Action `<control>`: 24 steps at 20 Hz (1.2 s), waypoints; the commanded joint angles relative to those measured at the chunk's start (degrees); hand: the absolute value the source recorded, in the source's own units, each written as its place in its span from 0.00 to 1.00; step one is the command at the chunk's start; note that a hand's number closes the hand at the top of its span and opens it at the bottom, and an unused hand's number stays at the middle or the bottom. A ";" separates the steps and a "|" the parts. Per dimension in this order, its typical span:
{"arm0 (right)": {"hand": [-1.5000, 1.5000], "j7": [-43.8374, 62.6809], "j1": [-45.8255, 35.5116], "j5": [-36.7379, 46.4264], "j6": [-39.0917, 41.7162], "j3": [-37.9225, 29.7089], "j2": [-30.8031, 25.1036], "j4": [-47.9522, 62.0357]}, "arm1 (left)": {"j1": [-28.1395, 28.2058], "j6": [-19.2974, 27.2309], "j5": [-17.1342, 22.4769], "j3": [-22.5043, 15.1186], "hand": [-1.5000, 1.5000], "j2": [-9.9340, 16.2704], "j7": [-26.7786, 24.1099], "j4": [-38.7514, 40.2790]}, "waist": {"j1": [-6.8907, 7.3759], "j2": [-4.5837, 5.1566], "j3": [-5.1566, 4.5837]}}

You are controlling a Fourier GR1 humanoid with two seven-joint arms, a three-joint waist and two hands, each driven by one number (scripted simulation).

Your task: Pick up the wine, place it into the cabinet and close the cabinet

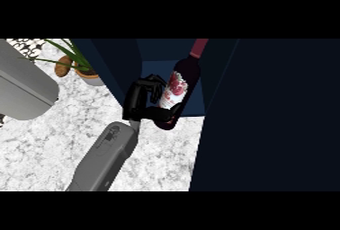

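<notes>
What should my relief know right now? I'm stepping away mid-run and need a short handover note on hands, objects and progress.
One hand shows, left of centre in the head view, fingers curled round the lower part of the wine bottle. Which hand it is I cannot tell; the other is out of view.
The bottle is tilted, neck pointing into the open cabinet, base out over the marble counter.
The dark cabinet door stands open at the right.
Done: wine picked up and brought to the opening.
Left: set it inside, release, close the door.
</notes>
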 commanded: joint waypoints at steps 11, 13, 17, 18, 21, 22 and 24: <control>0.00 0.12 4.96 -1.34 1.58 2.36 -0.78 -10.58 | -17.05 6.67 5.36 -2.48 1.00 -0.01 -1.97 22.23 | -2.03 0.42 -0.02; 0.00 -1.86 4.75 -5.07 2.56 -1.18 -0.82 -8.90 | -17.86 7.70 6.34 -3.14 1.00 -0.01 -1.42 25.03 | -2.10 0.66 0.07; 0.00 -1.29 4.47 -4.42 2.50 0.62 -0.08 -9.06 | -21.46 7.44 10.00 -1.24 1.00 -0.01 -0.75 28.30 | -2.59 0.90 -0.03; 0.00 -4.35 6.65 -5.13 3.24 0.51 -0.77 -8.59 | -19.60 7.50 10.59 -0.82 1.00 -0.01 -3.25 29.20 | -2.95 0.90 0.05; 0.00 -3.71 4.82 -3.48 2.40 1.98 0.83 -7.59 | -23.49 7.75 11.71 1.90 1.00 -0.01 -2.90 32.85 | -3.47 1.26 -0.05; 0.00 -5.13 6.84 -4.35 3.19 2.04 -0.31 -8.02 | -24.07 6.14 11.26 2.76 1.00 -0.01 -3.49 33.97 | -3.26 1.16 0.03; 0.00 -2.99 5.95 -3.21 2.33 1.68 -0.20 -9.34 | -25.77 5.15 11.44 3.51 1.00 0.22 -2.54 35.68 | -2.68 1.11 -0.07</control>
